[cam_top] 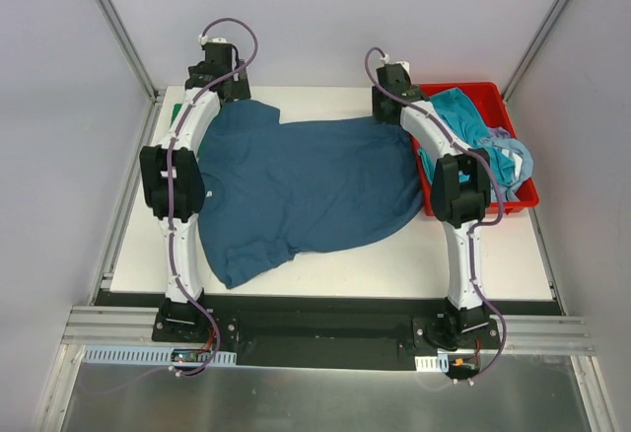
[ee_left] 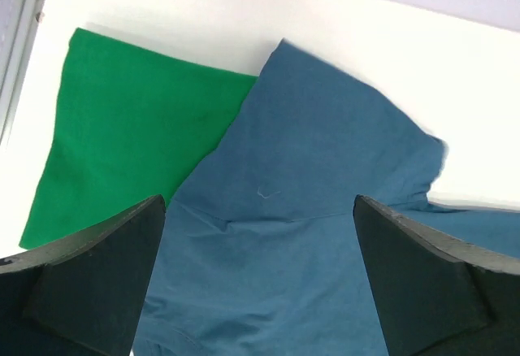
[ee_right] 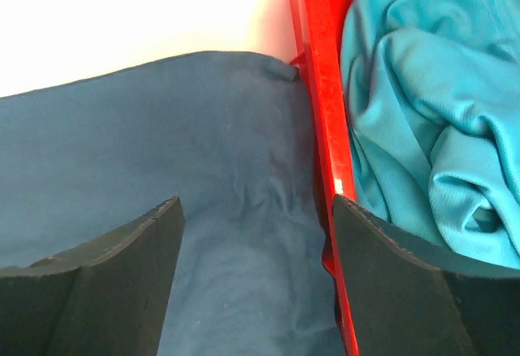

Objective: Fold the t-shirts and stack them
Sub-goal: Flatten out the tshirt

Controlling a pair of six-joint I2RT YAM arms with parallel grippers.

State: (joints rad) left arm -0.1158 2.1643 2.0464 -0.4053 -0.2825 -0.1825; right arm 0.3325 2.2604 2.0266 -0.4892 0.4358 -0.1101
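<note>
Though overhead nearly hides it, left wrist shows green t-shirt (ee_left: pixel 130 136).

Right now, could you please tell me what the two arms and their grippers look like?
Both the left arm and right arm are slim white links with bulky black joints. A purple cable runs along each, looping at the wrist. The left gripper and right gripper have broad, matte dark wedge fingers.
</note>
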